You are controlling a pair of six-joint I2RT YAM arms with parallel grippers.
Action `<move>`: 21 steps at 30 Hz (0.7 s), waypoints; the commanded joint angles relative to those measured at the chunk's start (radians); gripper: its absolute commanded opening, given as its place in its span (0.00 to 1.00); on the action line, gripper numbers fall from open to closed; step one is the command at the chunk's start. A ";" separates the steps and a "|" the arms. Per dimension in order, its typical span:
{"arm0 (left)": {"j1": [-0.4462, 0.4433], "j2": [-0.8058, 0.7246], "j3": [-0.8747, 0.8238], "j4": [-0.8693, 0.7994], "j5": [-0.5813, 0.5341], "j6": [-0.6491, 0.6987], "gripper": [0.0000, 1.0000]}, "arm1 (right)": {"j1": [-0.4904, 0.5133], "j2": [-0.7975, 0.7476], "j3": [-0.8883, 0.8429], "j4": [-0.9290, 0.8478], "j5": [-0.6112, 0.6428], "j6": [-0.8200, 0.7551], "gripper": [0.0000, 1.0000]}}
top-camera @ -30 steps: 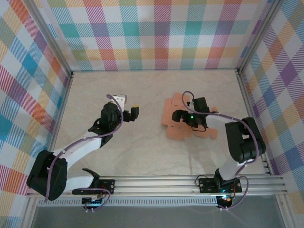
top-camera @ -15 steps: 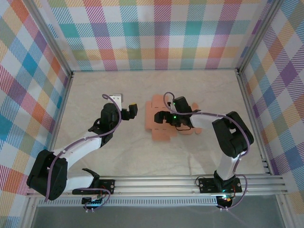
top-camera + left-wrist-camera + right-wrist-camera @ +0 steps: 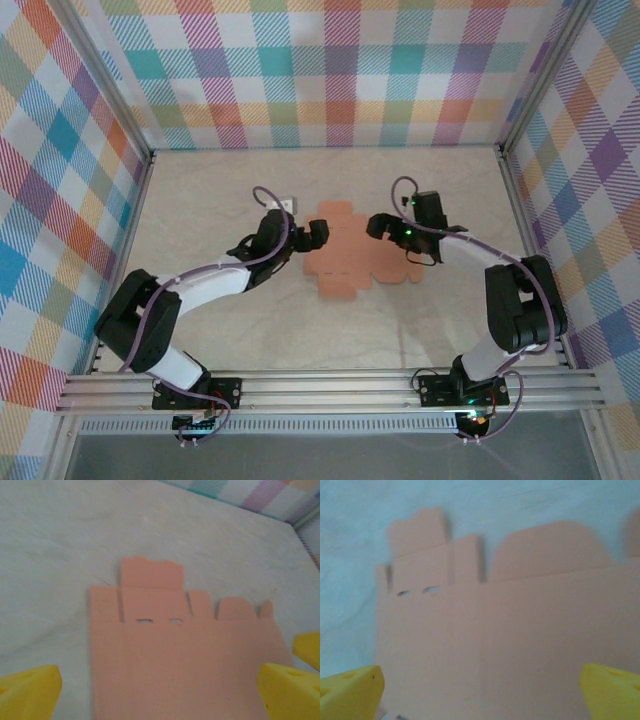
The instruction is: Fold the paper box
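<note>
The paper box (image 3: 352, 258) lies flat and unfolded mid-table (image 3: 450, 180), a salmon sheet edged with tabs. The left gripper (image 3: 316, 236) and right gripper (image 3: 377, 226) hang above it, both spread wide. The wrist views add two small slots (image 3: 160, 620) and rounded flaps (image 3: 550, 550).

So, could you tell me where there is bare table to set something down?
The widest bare table is the far strip between the paper box and the back wall. Another patch lies near, between the two arms, before the rail. The middle is crowded: left hand and right hand both hover at the box.
</note>
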 commanded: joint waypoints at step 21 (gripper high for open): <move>-0.002 0.414 0.358 -0.342 0.168 -0.162 1.00 | -0.077 -0.172 -0.289 -0.120 -0.154 -0.050 1.00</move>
